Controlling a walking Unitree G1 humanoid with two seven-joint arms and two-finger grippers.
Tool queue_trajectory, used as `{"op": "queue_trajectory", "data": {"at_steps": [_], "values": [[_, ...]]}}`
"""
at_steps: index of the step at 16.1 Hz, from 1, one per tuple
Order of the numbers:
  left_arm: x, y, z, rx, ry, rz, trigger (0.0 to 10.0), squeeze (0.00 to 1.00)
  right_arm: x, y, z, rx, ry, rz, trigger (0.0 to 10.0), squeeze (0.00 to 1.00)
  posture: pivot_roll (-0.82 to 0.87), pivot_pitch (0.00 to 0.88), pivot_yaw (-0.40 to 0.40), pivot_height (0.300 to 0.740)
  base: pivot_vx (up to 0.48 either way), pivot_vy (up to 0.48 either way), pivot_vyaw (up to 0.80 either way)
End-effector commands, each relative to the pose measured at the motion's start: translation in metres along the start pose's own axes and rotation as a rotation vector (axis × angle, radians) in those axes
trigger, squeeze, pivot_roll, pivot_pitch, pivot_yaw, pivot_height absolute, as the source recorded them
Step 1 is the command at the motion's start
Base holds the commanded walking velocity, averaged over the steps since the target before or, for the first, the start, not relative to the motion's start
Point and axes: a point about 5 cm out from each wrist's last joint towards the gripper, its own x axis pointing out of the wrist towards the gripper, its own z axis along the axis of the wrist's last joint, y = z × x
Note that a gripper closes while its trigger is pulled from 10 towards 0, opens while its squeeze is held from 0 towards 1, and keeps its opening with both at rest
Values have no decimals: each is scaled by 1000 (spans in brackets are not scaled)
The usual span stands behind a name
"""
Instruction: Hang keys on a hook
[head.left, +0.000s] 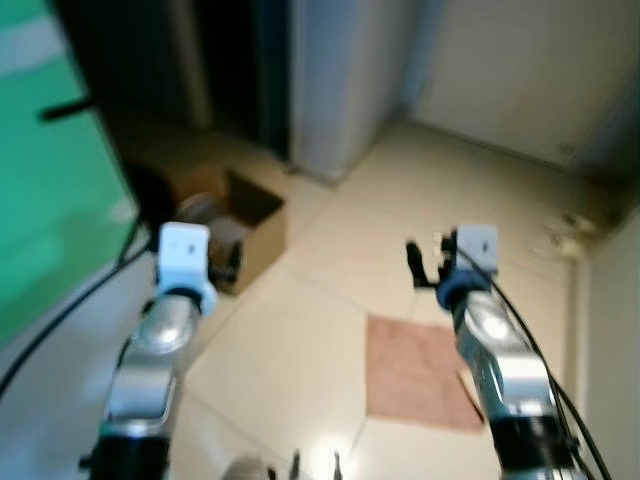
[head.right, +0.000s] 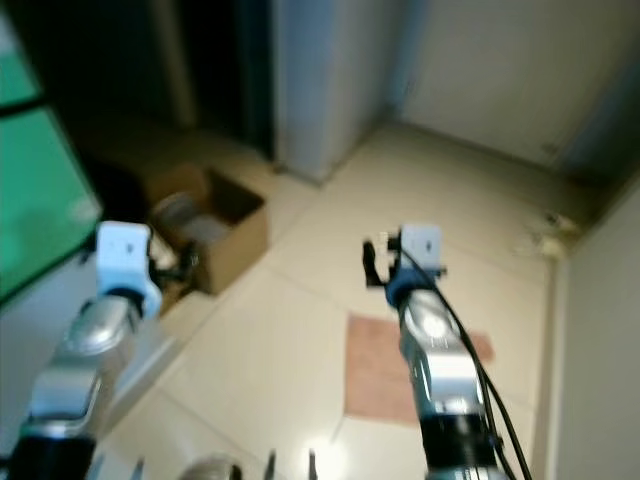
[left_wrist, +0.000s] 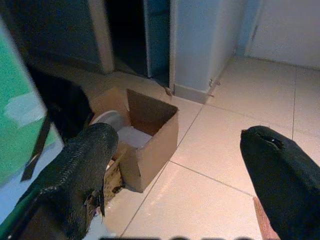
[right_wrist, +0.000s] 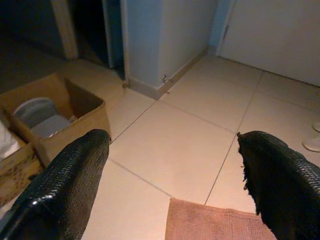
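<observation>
Head view, left to right: a green panel (head.left: 40, 170) is filling the upper left; an open cardboard box (head.left: 240, 225) is sitting on the tiled floor (head.left: 300, 340); the left pincer (left_wrist: 175, 170) is reaching forward at lower left, fingers spread and empty; a mat (head.left: 415, 370) is lying at lower centre; the right pincer (right_wrist: 172, 170), likewise spread and empty, is hovering above it. Both seem poised for travel, not grasping. Neither keys nor hook can be made out.

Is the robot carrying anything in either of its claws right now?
No. The left gripper and the right gripper are both open with only the box, floor and mat seen between their fingers; nothing is held.
</observation>
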Motion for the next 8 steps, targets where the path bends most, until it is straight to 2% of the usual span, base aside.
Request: {"op": "queue_trajectory", "data": {"at_steps": [1,2,3,6,8], "values": [[-3,5,1,-1,0,11,10000,1000,0,1,6,8,-21,-3,10000,1000,-12,0,-67,740,0,0,800],[-3,7,0,1,-1,29,10000,914,-1,2,6,11,-22,-6,10000,1000,-17,0,-58,740,0,0,800],[-3,8,0,-14,-2,40,10000,0,-2,2,6,15,-20,-6,10000,1000,-21,0,-53,740,0,0,800],[-4,5,4,15,-23,38,10000,0,-2,0,5,21,-18,-13,10000,1000,-17,0,-55,740,0,0,800],[-4,7,3,4,-11,61,10000,0,-1,1,5,18,-12,1,10000,1000,-9,0,-67,740,0,0,800]]}}
